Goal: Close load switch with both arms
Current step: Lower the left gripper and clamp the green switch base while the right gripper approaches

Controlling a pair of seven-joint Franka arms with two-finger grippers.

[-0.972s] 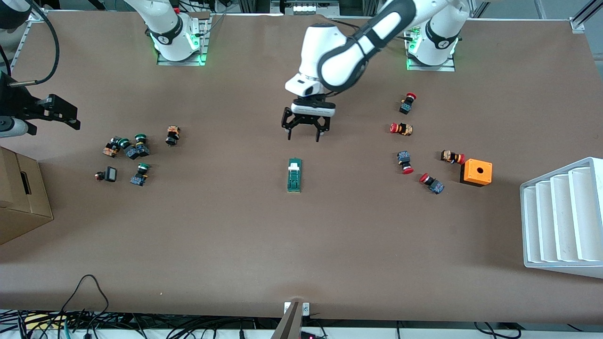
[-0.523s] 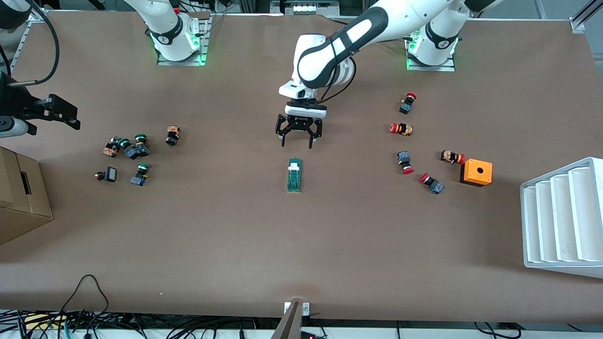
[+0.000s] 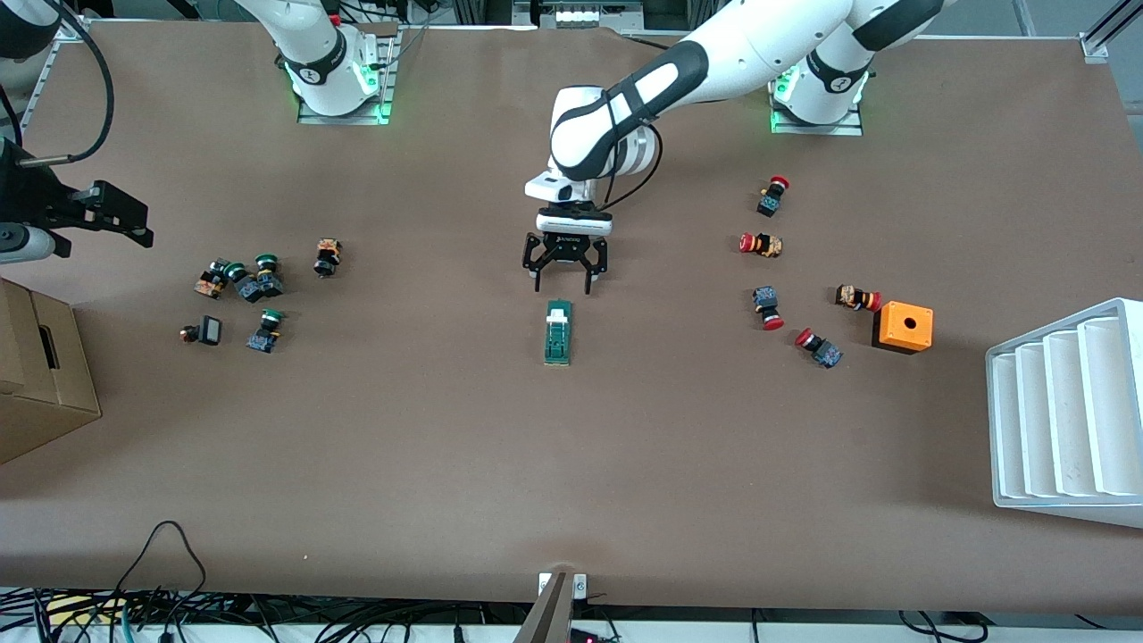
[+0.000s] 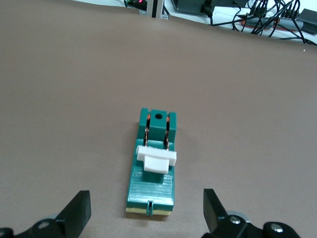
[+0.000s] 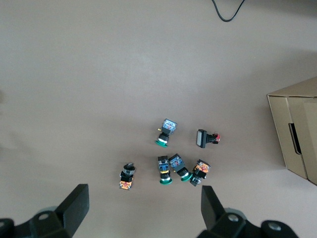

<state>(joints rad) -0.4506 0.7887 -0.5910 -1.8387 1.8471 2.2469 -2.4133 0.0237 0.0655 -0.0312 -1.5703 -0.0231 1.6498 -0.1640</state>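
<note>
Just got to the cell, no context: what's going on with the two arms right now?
The left gripper hangs open over the table, just above the white-tab end of the load switch, not touching it. The switch lies flat mid-table. The right gripper is open too, held high over the cluster of green-capped push buttons at the right arm's end; that arm waits. Nothing is gripped yet.

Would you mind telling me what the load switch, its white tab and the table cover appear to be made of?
The load switch looks like moulded green plastic with a glossy finish and ribbed top. Its white tab seems smooth plastic too, sitting on thin copper-coloured strips, probably metal. The table cover looks like matte brown paper or fibreboard; which one is unclear. The open left gripper hovers by the switch.
</note>
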